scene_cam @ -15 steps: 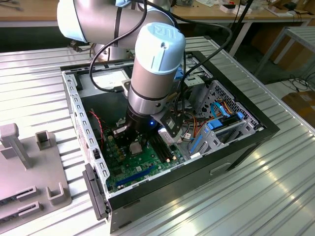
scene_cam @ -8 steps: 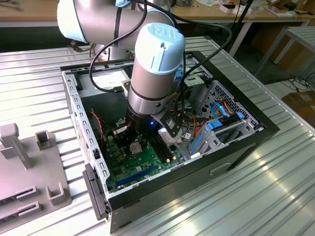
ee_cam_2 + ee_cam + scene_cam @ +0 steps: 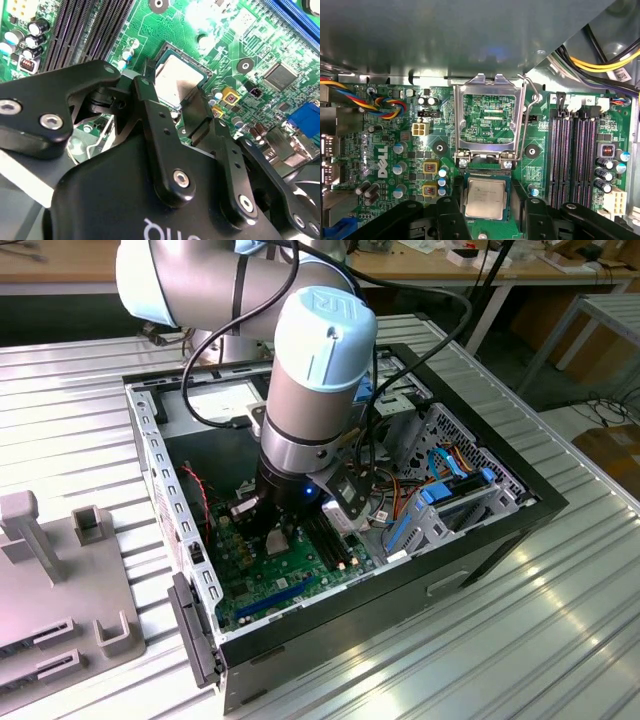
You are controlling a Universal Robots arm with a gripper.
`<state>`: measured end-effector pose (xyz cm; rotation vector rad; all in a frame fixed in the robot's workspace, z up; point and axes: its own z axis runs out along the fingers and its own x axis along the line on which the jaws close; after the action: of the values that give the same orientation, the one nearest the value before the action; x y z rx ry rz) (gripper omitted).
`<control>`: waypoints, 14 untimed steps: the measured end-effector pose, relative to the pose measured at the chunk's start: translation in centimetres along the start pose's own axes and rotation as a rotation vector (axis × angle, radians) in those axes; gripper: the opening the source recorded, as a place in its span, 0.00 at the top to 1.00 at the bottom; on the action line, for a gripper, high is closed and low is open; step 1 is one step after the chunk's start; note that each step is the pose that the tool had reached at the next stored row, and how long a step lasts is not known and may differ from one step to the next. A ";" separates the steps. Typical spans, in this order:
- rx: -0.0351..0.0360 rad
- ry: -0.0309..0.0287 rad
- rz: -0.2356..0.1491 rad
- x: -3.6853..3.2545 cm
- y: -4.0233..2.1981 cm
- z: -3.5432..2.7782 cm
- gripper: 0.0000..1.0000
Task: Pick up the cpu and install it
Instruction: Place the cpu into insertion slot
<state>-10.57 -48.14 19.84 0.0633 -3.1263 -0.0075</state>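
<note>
Silver-grey and square, the cpu [image 3: 485, 198] lies flat in its socket on the green motherboard [image 3: 395, 150], with the socket's dark border showing evenly around it in the first wrist view. In the second wrist view the same chip [image 3: 179, 80] sits between the two black fingers [image 3: 150, 107], which press against its opposite edges; to my eye the gripper [image 3: 485, 212] has closed and is clamping the chip. Beyond the cpu, the hinged metal load plate [image 3: 487, 120] is swung fully up and back, and its wire lever [image 3: 532, 107] stands raised alongside, so the socket is not yet locked. Long black memory slots [image 3: 575, 155] run beside the socket on one side, a cluster of capacitors [image 3: 400, 165] on the other.

In the exterior view the arm [image 3: 310, 410] reaches straight down into the open computer case [image 3: 480, 530], which lies on a ribbed metal table [image 3: 520, 640]; a grey fixture [image 3: 60, 580] sits at the exterior view's left.

I judge the placing step as essentially done, the chip seated but still held. What remains calls for letting go and a clean vertical retreat that does not nudge the chip, then closing the plate over it and latching the lever.
</note>
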 end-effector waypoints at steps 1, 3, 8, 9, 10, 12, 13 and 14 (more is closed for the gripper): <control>0.0001 0.0001 -0.001 0.00 -0.01 0.00 0.53; 0.0003 0.0005 -0.006 -0.02 -0.01 -0.01 0.53; 0.0005 0.0002 -0.026 -0.04 -0.01 0.00 0.53; 0.0006 0.0002 -0.029 -0.04 -0.01 0.00 0.53; 0.0006 0.0002 -0.030 -0.04 -0.01 0.00 0.53; 0.0005 0.0001 -0.031 -0.03 -0.01 0.00 0.53; 0.0006 0.0001 -0.031 -0.03 -0.01 0.00 0.53; 0.0005 0.0001 -0.031 -0.02 -0.01 0.00 0.53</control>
<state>-10.54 -48.15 19.84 0.1119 -3.1249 -0.0071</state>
